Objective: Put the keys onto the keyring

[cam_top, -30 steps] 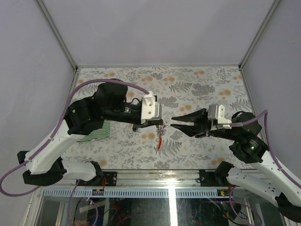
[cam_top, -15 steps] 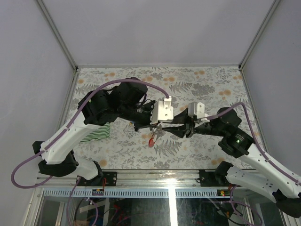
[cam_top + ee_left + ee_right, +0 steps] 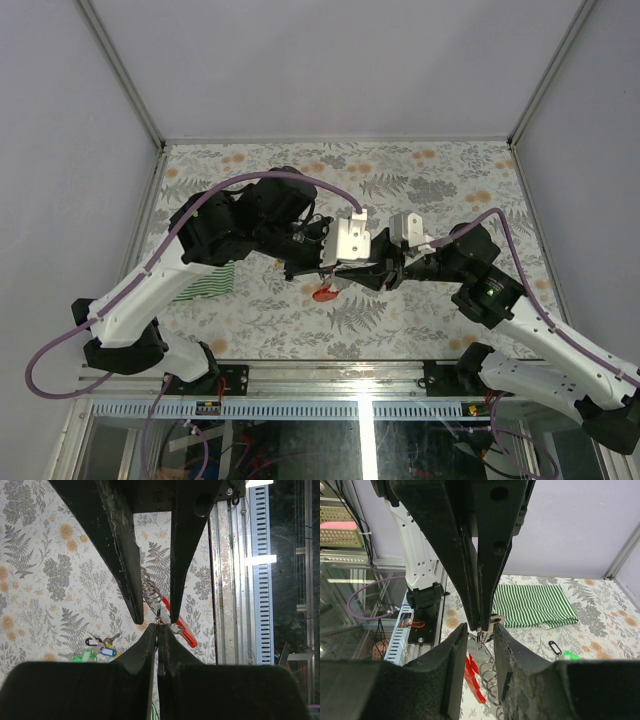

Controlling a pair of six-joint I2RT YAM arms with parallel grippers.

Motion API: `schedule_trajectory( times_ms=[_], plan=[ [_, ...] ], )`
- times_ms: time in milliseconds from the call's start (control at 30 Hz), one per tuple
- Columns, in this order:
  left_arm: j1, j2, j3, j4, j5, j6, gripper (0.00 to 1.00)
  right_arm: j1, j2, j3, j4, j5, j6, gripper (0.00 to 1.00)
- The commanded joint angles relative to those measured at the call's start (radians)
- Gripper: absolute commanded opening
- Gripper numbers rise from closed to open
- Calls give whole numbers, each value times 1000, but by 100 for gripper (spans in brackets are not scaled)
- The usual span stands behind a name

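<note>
Left hand [image 3: 157, 629] pressed shut, pinching the keyring [image 3: 152, 594] mid-air. Right hand [image 3: 480, 630] part-spread, tips straddling it. Keys [image 3: 99, 649] lie on the tabletop [image 3: 40, 580], well apart. My worry: right closing off-centre twists the ring out of left's pinch.

Robot lab test cell
Plain grey panels [image 3: 330, 60] on aluminium framing [image 3: 120, 75] enclose a floral-covered table [image 3: 450, 170]; a slotted cable duct [image 3: 300, 408] runs along its near edge, seemingly with wiring [image 3: 260, 465] below.
</note>
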Motion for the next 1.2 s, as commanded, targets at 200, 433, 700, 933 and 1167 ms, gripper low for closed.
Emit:
schedule_trajectory(
  times_ms=[200, 433, 700, 933, 1167],
  plan=[
    [-13, 3, 38, 7, -15, 19, 0, 2, 14, -3, 73, -21, 14, 23],
    [-15, -3, 37, 7, -15, 21, 0, 2, 14, -5, 65, -22, 11, 7],
    [-14, -52, -19, 103, -19, 3, 11, 2, -14, 16, 68, -8, 13, 0],
    [-15, -259, -298, 434, 28, -17, 24, 2, -46, 52, 65, -18, 30, 0],
    [-16, -447, -563, 768, 66, -83, 27, 2, -67, 75, 103, -32, 63, 0]
  ],
)
